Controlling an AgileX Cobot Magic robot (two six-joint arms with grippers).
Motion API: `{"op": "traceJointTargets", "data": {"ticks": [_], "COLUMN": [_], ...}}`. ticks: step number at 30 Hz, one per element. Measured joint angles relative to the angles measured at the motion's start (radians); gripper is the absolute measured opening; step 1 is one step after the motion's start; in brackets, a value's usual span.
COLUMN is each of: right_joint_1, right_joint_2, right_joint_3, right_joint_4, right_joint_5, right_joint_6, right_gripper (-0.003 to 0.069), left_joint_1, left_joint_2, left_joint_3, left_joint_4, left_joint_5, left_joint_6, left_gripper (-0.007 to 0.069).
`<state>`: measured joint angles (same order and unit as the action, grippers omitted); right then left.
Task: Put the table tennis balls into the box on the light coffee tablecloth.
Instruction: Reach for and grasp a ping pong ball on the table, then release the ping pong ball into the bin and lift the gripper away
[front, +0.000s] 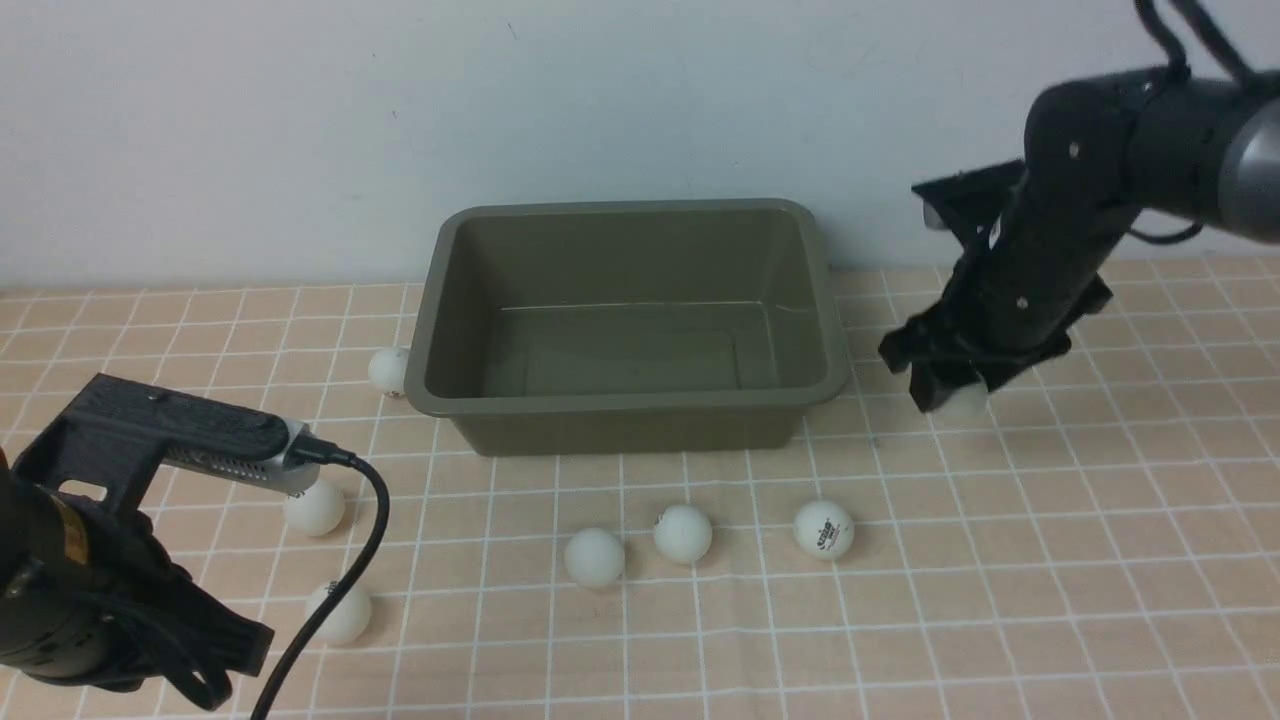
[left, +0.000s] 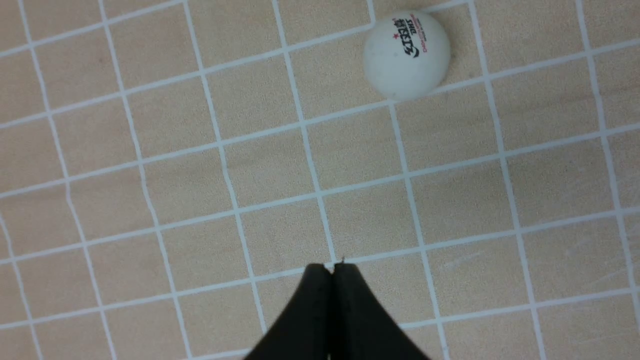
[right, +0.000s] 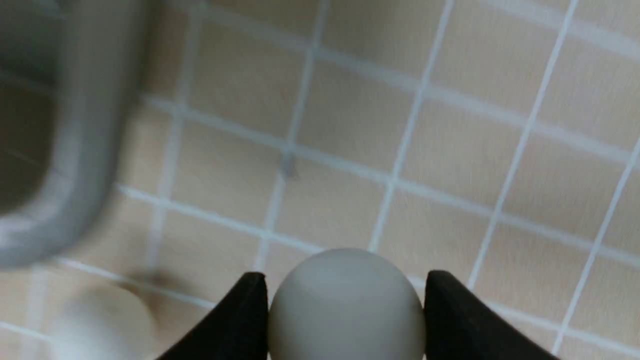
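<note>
Olive-green rectangular plastic box (front: 625, 403) empty. Right gripper (right: 345, 280) pinches white matte plastic ball (right: 345, 312) at box's 3 o'clock; left gripper (left: 331, 269) fingers pressed together. Six balls (front: 683, 533) left on peach-tan gridded tablecloth (front: 1000, 560), 6–9 o'clock.

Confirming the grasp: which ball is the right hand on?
The ball right of the box, pinched in the right hand; the other six lie loose.
</note>
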<state>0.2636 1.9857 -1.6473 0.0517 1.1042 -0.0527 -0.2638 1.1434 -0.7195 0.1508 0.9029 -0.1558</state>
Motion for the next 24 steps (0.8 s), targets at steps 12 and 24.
{"op": "traceJointTargets", "data": {"ticks": [12, 24], "right_joint_1": [0.088, 0.135], "right_joint_2": [0.127, 0.282], "right_joint_3": [-0.291, -0.438], "right_joint_4": [0.16, 0.219], "right_joint_5": [0.033, 0.059], "right_joint_6": [-0.089, -0.118], "right_gripper": [0.0362, 0.0416], "left_joint_1": [0.0, 0.0], "left_joint_2": [0.0, 0.0], "left_joint_3": [0.0, 0.0], "left_joint_4": [0.0, -0.001], "left_joint_5": [-0.004, -0.003], "left_joint_6": [0.0, 0.0], "left_gripper": [-0.0069, -0.0069]}}
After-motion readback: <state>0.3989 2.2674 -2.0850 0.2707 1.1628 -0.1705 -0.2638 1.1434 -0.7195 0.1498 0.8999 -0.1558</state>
